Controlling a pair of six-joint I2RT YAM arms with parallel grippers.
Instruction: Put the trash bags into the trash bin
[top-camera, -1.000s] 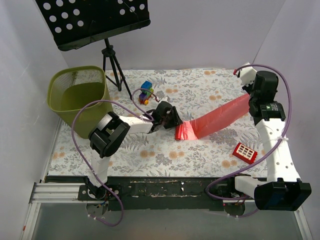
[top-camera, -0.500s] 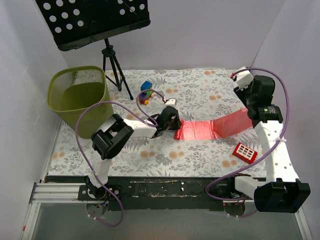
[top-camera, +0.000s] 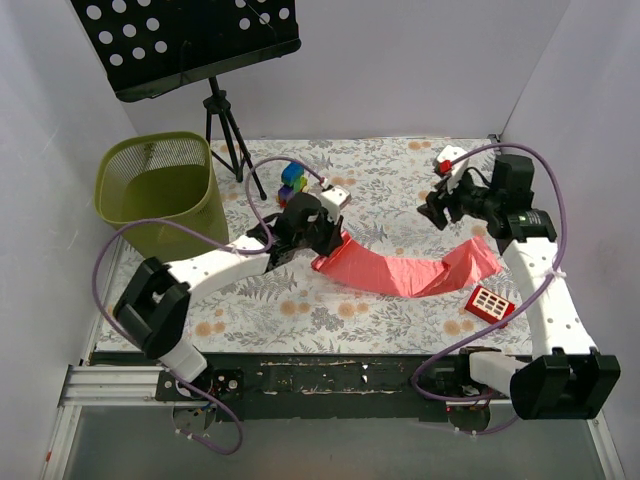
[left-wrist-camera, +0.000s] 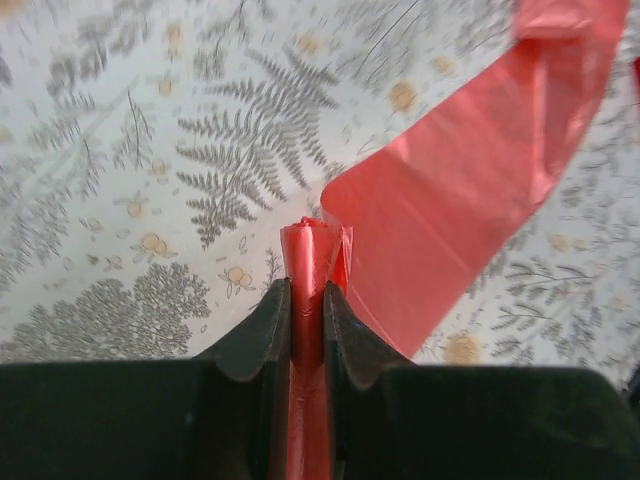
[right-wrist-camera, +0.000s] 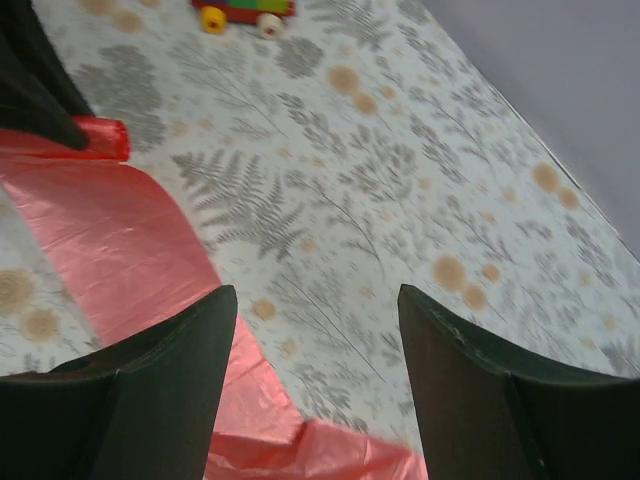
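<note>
Since half a second ago, the left claw (top-camera: 322, 230) has swung up and toward the bin side, taking its end of the trash bag (top-camera: 400, 272) with it. The right claw (top-camera: 438, 208) has let go and moved in toward the left claw.

Left claw: jaws clamped on a gathered, rolled end of the red film, confirmed in the wrist view. Grip appears sound.

Trash bag: it sags from that pinch in a long band across the floral surface (top-camera: 400, 170). Its free end lies crumpled just beside a red block (top-camera: 490, 302).

Right claw: jaws wide apart with nothing between them, clear of the film.

Trash bin (top-camera: 200, 215): upright at the far left, mouth open, well apart from the left claw. No bag is visible inside.

Assessment: the step in hand is bringing the right claw to the bag end held by the left. For the carry to the bin after that:
- Raise the pinch high enough that the trailing length clears the rim.
- Pass wide of the toy blocks (top-camera: 292, 182).
- Centre over the mouth and let the tail drop in before releasing; thin film may otherwise drape outside.
</note>
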